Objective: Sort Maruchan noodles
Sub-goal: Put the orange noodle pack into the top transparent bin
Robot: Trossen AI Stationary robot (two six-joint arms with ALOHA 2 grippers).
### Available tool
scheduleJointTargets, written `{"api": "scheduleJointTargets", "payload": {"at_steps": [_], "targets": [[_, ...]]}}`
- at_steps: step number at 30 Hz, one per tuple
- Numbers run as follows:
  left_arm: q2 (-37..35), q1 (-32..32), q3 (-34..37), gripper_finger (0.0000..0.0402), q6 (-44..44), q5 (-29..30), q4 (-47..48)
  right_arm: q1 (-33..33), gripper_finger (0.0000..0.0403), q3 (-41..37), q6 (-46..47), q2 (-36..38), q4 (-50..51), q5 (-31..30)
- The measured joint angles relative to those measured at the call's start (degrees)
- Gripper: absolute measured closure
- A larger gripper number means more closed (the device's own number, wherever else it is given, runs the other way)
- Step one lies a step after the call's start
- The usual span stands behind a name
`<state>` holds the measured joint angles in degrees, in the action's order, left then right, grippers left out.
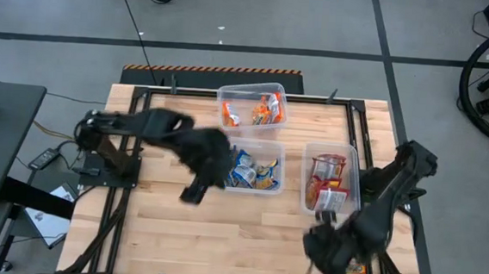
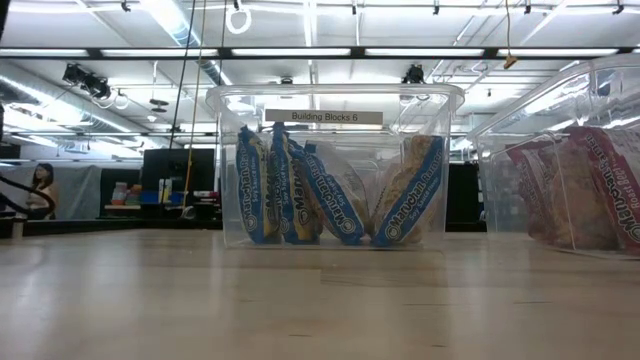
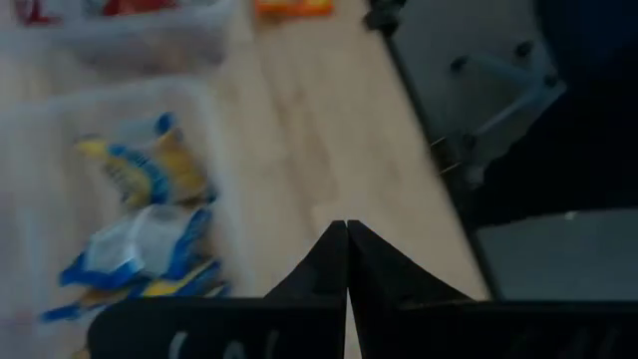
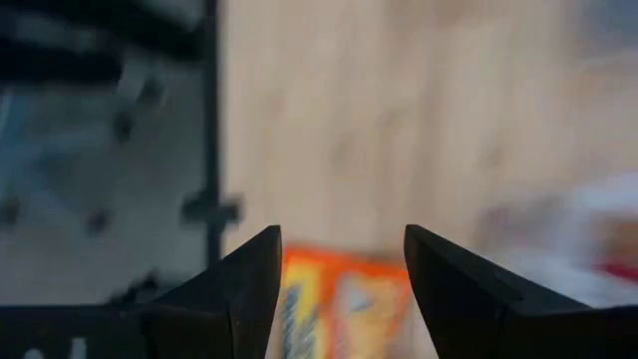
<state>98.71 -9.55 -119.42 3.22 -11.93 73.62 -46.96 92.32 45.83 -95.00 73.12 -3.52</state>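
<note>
Three clear tubs hold the sorted Maruchan packets. Orange ones point(image 1: 263, 112) lie in the far tub, blue ones point(image 1: 255, 168) stand in the middle tub point(image 2: 335, 165), and red ones point(image 1: 327, 184) fill the right tub point(image 2: 590, 170). One orange packet point(image 4: 339, 299) lies flat on the table near the near right corner point(image 1: 356, 267). My right gripper point(image 4: 342, 244) is open, with a finger on either side of this packet, above it. My left gripper point(image 3: 346, 239) is shut and empty, above the table just left of the blue tub point(image 1: 190, 194).
The three tubs sit close together on the far and right part of the wooden table point(image 1: 246, 232). Bare wood stretches across the near middle and left. A black metal frame point(image 1: 119, 206) runs along the table's edges. A person stands far back in the room point(image 2: 42, 188).
</note>
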Motion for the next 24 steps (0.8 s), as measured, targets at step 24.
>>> {"api": "scheduleJointTargets", "payload": {"at_steps": [24], "targets": [[-2.5,-32.3,0.0,0.0394,-22.3,28.7,-2.2,4.2,0.0197,-7.7,-46.4,-27.2,-3.9,25.5]]}}
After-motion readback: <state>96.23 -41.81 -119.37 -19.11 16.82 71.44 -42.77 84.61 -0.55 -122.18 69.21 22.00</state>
